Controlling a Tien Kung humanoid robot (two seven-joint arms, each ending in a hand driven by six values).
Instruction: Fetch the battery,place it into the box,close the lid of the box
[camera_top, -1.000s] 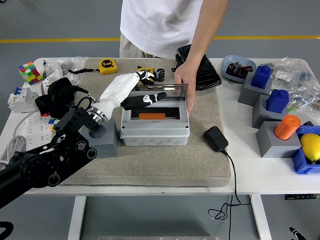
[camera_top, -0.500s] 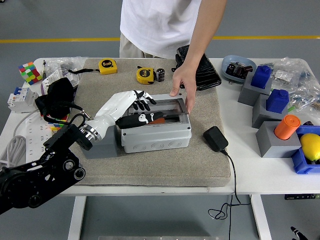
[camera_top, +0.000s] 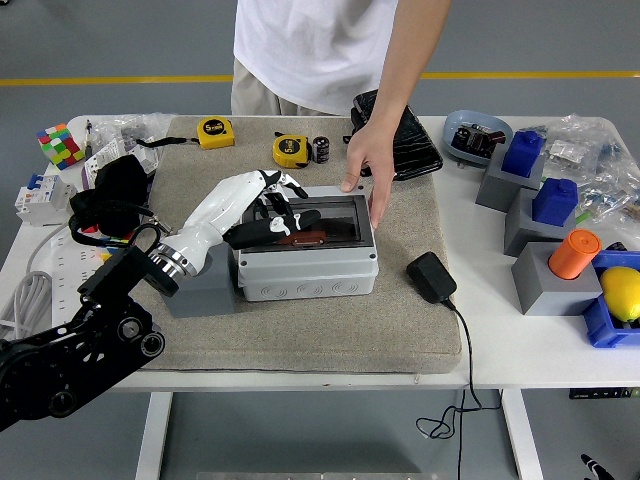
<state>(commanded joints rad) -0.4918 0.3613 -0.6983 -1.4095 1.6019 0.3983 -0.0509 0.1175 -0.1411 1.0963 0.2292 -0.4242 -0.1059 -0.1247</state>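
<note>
We take the grey plastic box (camera_top: 308, 262) as our reference; it sits near the middle of a beige felt-like mat (camera_top: 300, 330) on the white table (camera_top: 520, 350).

Nearest the camera, left of the box, we note the robot's black jointed left arm (camera_top: 80, 350) rising from the lower left corner. A small grey block (camera_top: 205, 292) stands against the box's left wall. Right of the box, just off its front corner, lies a black power adapter (camera_top: 431, 277) with its thin cable running over the table's near edge.

The box is rectangular with rounded knock-outs along its front wall. Its smoked transparent lid (camera_top: 330, 215) lies down flat over the top. Through it we see an orange, flat battery (camera_top: 300, 238) inside the box.

The white-shelled left hand (camera_top: 268, 208) rests on the left part of the lid, its dark fingers (camera_top: 290, 222) partly curled and pressing down, pinching nothing.

At the box's far right corner a person's hand (camera_top: 370, 165) touches the rim, fingers pointing down.

Beyond the box we record two yellow round tape measures (camera_top: 290, 150) and a black ribbed tray (camera_top: 400, 135) on the mat's far edge.

Of the right arm only a fingertip appears, at the lower right corner.
</note>
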